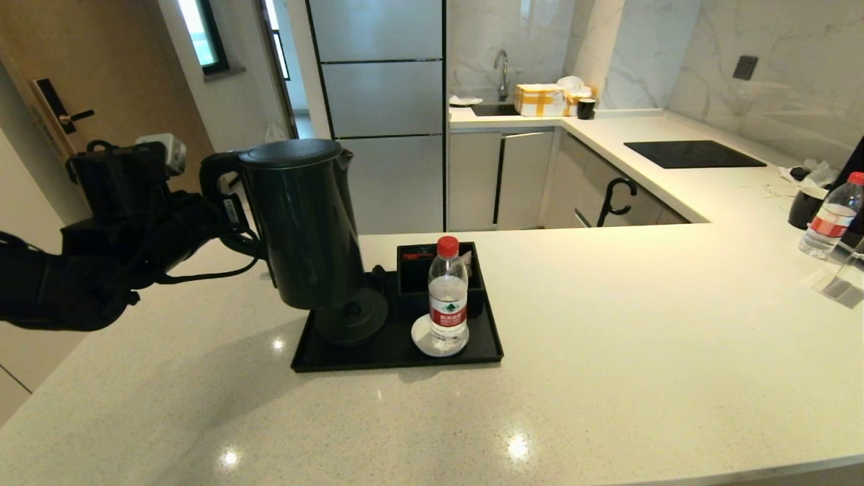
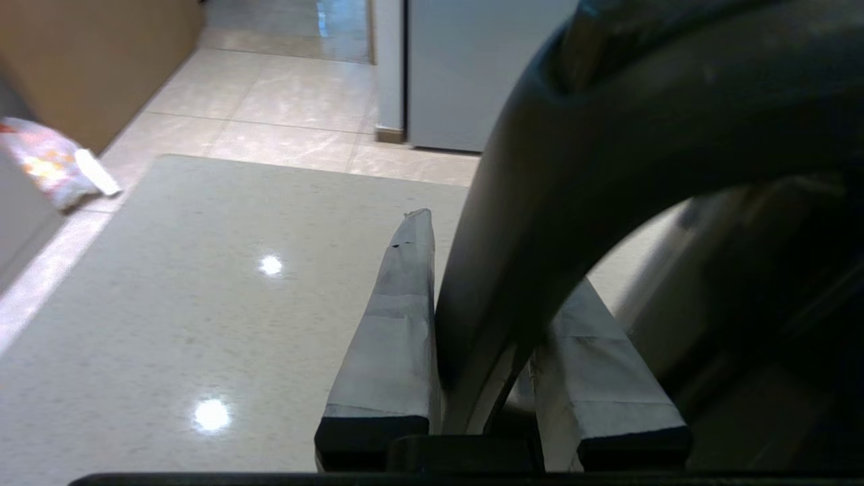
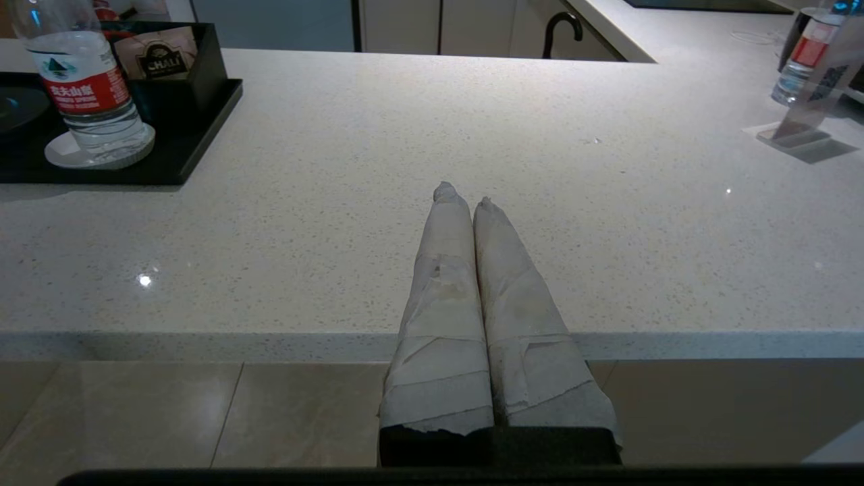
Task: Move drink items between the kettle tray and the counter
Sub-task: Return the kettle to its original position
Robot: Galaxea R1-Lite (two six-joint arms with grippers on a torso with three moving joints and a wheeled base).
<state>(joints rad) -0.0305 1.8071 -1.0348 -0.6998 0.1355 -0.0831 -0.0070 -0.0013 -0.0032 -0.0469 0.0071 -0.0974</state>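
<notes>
The tall glossy black kettle [image 1: 304, 223] hangs tilted just above the round base [image 1: 351, 322] on the black kettle tray [image 1: 398, 358], a little to the base's left. My left gripper [image 1: 226, 209] is shut on its loop handle [image 2: 540, 202], which runs between the taped fingers [image 2: 398, 324]. The clear water bottle [image 1: 448, 297] with red cap stands on the white coaster [image 1: 420, 335] in the tray, in front of the small black divided box [image 1: 412, 270]. My right gripper [image 3: 464, 196] hovers shut and empty at the counter's [image 1: 607, 324] front edge, outside the head view.
A second water bottle [image 1: 830, 216], a black mug [image 1: 804, 208] and a clear stand [image 1: 844, 283] are at the counter's far right. The black hob [image 1: 692, 154] lies behind them. Yellow boxes [image 1: 540, 100] stand by the sink at the back.
</notes>
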